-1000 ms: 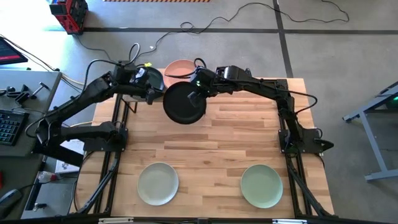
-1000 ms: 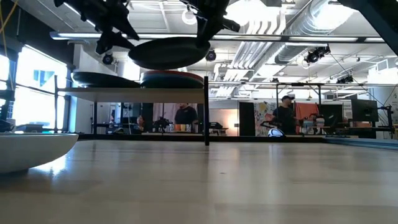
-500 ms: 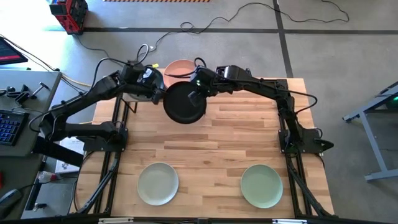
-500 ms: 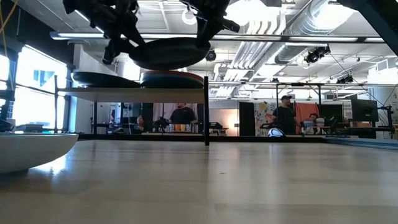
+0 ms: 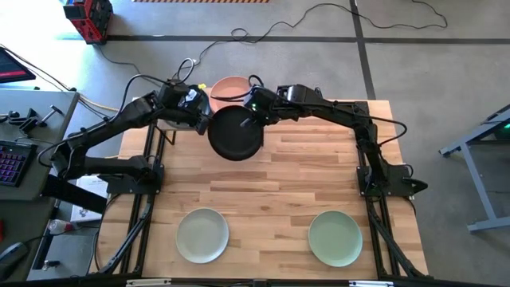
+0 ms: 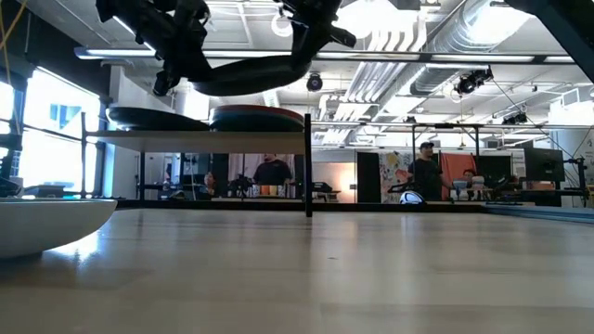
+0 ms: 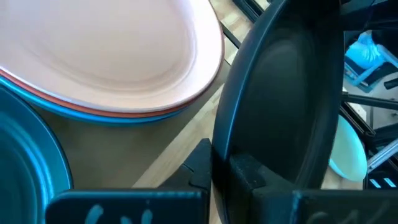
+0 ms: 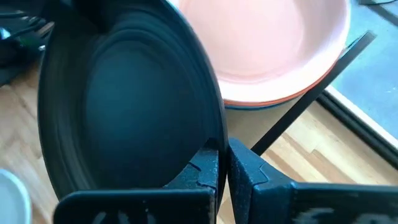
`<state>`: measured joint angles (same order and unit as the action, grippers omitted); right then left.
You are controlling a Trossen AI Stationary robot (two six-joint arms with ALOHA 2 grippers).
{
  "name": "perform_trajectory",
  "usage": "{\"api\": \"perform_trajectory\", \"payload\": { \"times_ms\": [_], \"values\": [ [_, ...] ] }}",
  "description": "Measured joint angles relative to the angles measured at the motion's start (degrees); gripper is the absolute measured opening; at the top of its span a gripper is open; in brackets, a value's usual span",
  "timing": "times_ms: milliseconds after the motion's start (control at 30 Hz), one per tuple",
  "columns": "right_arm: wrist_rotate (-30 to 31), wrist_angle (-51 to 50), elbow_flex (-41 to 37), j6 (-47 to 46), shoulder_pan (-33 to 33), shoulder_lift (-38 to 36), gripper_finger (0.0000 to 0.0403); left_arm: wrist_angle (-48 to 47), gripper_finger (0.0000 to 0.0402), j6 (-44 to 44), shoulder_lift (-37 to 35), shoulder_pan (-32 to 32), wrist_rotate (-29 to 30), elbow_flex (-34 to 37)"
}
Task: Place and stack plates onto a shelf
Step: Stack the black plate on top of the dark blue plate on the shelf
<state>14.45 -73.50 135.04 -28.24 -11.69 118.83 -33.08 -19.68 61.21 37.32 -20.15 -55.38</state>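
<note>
A black plate (image 5: pixel 235 133) hangs in the air just in front of the shelf (image 6: pixel 195 135), above the height of its board. Both grippers are shut on it: my left gripper (image 5: pixel 207 121) at its left rim, my right gripper (image 5: pixel 252 119) at its far right rim. On the shelf a pink plate (image 5: pixel 231 86) tops a stack with an orange-red one (image 7: pixel 124 109) and a blue one (image 7: pixel 93 116) under it. A dark teal plate (image 7: pixel 25 162) lies beside the stack. A pale cream-green plate (image 5: pixel 202 234) and a sage green plate (image 5: pixel 335 237) rest flat near the table's front edge. My left gripper pinches the black plate's rim (image 7: pixel 219 140) between its two fingers, on the plate's left side. The fingers come from the table's left, slanting down. The plate is lifted clear. My right gripper pinches the black plate's rim (image 8: pixel 219 134) between its two fingers, on the far right side. The fingers come from the table's right, slanting down. The plate hangs clear of the table and shelf, a little tilted, its left side lower (image 6: pixel 200 83).
The shelf's black corner post (image 6: pixel 308 162) stands at the right end of its board. The slatted tabletop (image 5: pixel 287 183) lies bare between the black plate and the two front plates. People stand in the room beyond the table (image 6: pixel 427 172).
My left gripper has moved toward the table's right, up to the black plate, and its fingers now sit on the plate's left rim. The plate has stayed in the air in my right gripper and has tipped a little.
</note>
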Motion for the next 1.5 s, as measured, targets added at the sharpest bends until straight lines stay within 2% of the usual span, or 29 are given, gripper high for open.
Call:
{"api": "perform_trajectory", "payload": {
  "times_ms": [267,500,633,800,1167,1300,1500],
  "values": [
    [-1.02,-0.24,0.00,2.93,0.09,0.00,0.0009,-0.28,0.0011,-0.83,-0.02,-0.31,0.38,0.00],
    [-0.44,1.62,0.00,5.83,0.07,0.00,0.0081,-0.64,0.0009,-1.30,-0.09,-0.09,2.17,0.00],
    [-0.32,2.04,0.00,8.48,-0.08,0.04,0.0120,-4.39,0.0009,-2.55,-1.09,2.42,2.22,-0.04],
    [-0.10,1.93,-0.02,11.80,-0.79,0.04,0.0146,-8.64,0.0009,-3.97,-2.77,6.40,2.83,-0.06],
    [-0.12,1.94,-0.04,18.27,-3.61,0.04,0.0154,-11.26,0.0009,-9.43,-6.49,15.24,3.75,-0.07],
    [-0.13,1.74,-0.04,21.11,-4.38,0.04,0.0154,-14.84,0.0009,-10.30,-6.91,18.22,7.26,-1.87],
    [-0.35,1.74,-0.04,25.40,-5.35,0.04,0.0154,-21.50,0.0009,-11.84,-6.80,22.44,16.01,-7.45]
  ]
}}
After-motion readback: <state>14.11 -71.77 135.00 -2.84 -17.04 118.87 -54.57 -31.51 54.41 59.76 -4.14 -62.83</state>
